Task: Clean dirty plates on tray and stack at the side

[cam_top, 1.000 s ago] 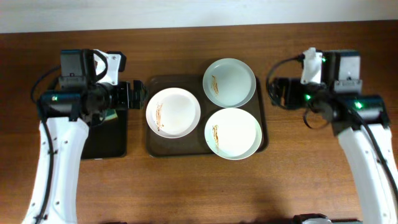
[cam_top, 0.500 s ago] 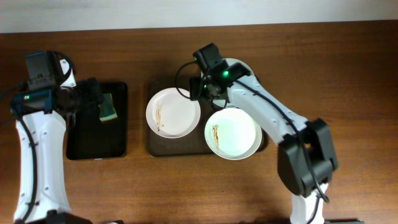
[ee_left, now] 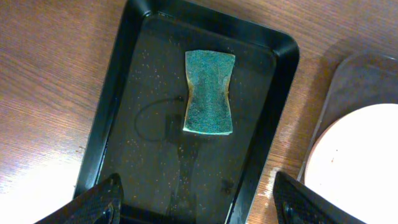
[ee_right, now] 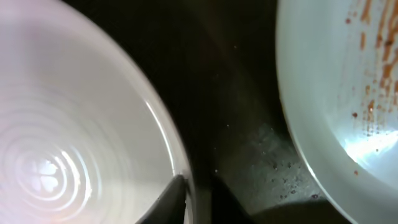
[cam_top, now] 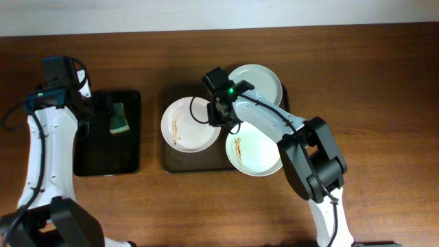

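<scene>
Wooden table bears the tray with three dirty plates. Jaws of the left gripper hang spread over a black tray, with a sponge ahead between them. Jaws of the right gripper sit at the nearest plate rim, and I cannot tell their grip.

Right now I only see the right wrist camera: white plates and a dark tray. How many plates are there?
Observer: Three dirty plates, all on the tray.
Operator: Is there something to wipe them with?
Observer: Yes, a green sponge lies in a black tray, left of the plates.
Operator: Is the other claw holding it?
Observer: No, the left claw is open and empty, over the black tray.
</scene>
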Tool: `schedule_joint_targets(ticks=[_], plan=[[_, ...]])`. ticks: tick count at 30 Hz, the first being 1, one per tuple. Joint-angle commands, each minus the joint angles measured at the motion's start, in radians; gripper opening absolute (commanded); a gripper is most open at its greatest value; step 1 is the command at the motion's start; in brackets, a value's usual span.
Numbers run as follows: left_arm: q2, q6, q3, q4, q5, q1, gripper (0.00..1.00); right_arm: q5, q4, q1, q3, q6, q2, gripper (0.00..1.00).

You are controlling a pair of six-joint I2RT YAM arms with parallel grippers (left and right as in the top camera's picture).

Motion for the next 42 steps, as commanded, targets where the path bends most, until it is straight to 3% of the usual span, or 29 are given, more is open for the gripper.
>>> schedule_joint_targets(ticks=[1,7,9,11,18,20,22,26,32,34,38,42], plan=[[0.054,-0.005,0.015,0.025,0.016,0.002,0.75,0.003,-0.001,0.006,0.013,0.011,0.016,0.04],[0.190,-0.005,0.015,0.188,0.034,0.001,0.75,0.003,0.000,0.006,0.013,0.010,0.016,0.04],[0.248,-0.005,0.015,0.228,0.034,0.001,0.64,0.004,0.001,0.006,0.013,0.010,0.016,0.04],[0.296,-0.005,0.015,0.253,0.034,0.001,0.40,0.004,0.001,0.006,0.013,0.010,0.016,0.04],[0.407,-0.005,0.015,0.323,0.033,-0.049,0.32,0.004,0.007,0.006,0.013,0.010,0.016,0.04],[0.408,-0.005,0.013,0.322,0.030,-0.056,0.21,0.004,0.006,0.006,0.013,0.010,0.016,0.04],[0.408,-0.005,0.013,0.315,0.010,-0.056,0.02,0.004,0.007,0.006,0.013,0.010,0.016,0.04],[0.400,-0.004,0.022,0.267,0.008,-0.056,0.01,0.004,0.007,0.006,0.013,0.010,0.016,0.04],[0.295,0.064,0.184,0.080,0.008,-0.056,0.01,0.004,0.008,0.006,0.013,0.010,0.016,0.04],[0.267,0.137,0.197,0.037,0.138,-0.072,0.01,0.003,0.011,0.006,0.013,0.010,0.016,0.04],[0.267,0.145,0.177,-0.031,0.342,-0.159,0.01,-0.035,0.019,0.003,0.013,0.010,0.016,0.04],[0.272,0.041,0.099,0.021,0.313,-0.280,0.01,-0.043,0.027,0.003,0.013,0.010,0.016,0.04]])
